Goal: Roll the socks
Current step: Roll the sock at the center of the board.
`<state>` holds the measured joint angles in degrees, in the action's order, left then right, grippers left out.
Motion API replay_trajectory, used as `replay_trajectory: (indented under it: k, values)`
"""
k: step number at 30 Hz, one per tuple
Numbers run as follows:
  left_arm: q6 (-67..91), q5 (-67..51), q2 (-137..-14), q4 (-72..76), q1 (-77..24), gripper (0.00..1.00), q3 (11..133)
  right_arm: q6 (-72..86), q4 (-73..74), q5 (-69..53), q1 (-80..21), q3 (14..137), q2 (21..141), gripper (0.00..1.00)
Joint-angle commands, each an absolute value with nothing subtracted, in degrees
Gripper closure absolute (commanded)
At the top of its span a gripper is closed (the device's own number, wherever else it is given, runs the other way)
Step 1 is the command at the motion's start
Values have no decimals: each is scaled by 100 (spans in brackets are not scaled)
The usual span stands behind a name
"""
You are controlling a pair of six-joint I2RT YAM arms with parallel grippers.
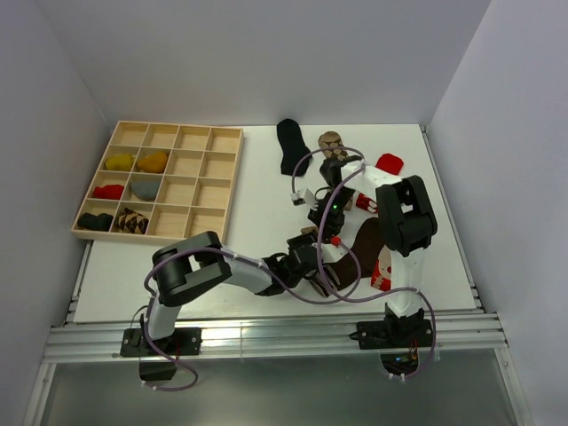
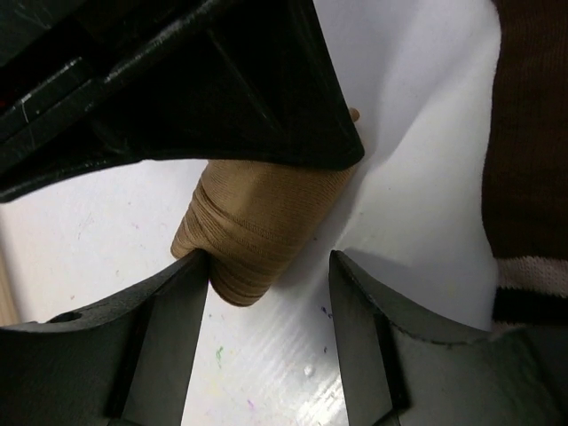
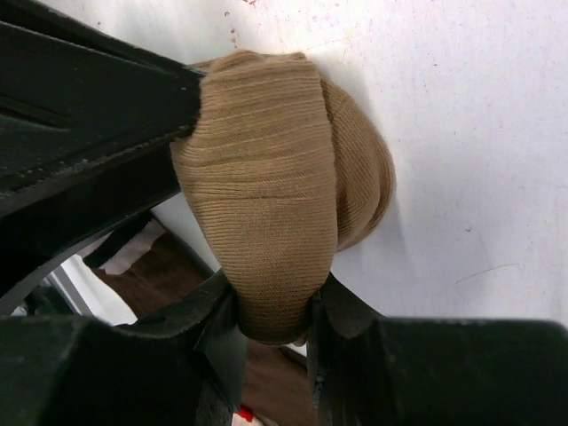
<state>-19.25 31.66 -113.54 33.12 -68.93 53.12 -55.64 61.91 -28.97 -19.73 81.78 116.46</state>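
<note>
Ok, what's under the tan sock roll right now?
Mostly white tabletop shows around the tan sock roll, pinched in the right claw. Directly beneath it is hidden by the roll itself.

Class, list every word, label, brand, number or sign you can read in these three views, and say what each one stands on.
No text can be read in any view.
Tan sock: plain ribbed fabric, no label.
Brown sock: stripes only, no writing.
Tray: bare wood, no marks showing.
Right arm and left arm: any marking is too small to read.
</note>
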Motion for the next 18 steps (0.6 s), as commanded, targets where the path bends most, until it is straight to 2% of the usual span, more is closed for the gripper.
replay_trajectory:
  k: [1, 2, 7, 9, 11, 14, 18]
  values:
    - [-2153, 2532, -11435, 3350, -6741, 39, 5616, -5801, 6723, -2663, -2022, 8288, 11962, 88]
    - [-2136, 2105, -11426, 3122, -6715, 40, 5677, -5818, 6758, -2663, -2021, 8340, 12014, 88]
    - [-1960, 1512, -11566, 2374, -6592, 45, 5958, -5880, 7040, -2777, -2030, 8569, 12225, 88]
    - [-1829, 1389, -11706, 2172, -6583, 56, 6081, -5915, 7136, -2874, -2021, 8631, 12296, 88]
    - [-1680, 1380, -11803, 1996, -6583, 77, 6196, -5906, 7172, -2944, -2030, 8692, 12357, 88]
    - [-1495, 1284, -11953, 1785, -6566, 92, 6328, -5906, 7189, -3014, -2030, 8710, 12358, 87]
    - [-1301, 1143, -11901, 1688, -6557, 100, 6311, -5880, 7242, -3251, -1995, 8736, 12279, 81]
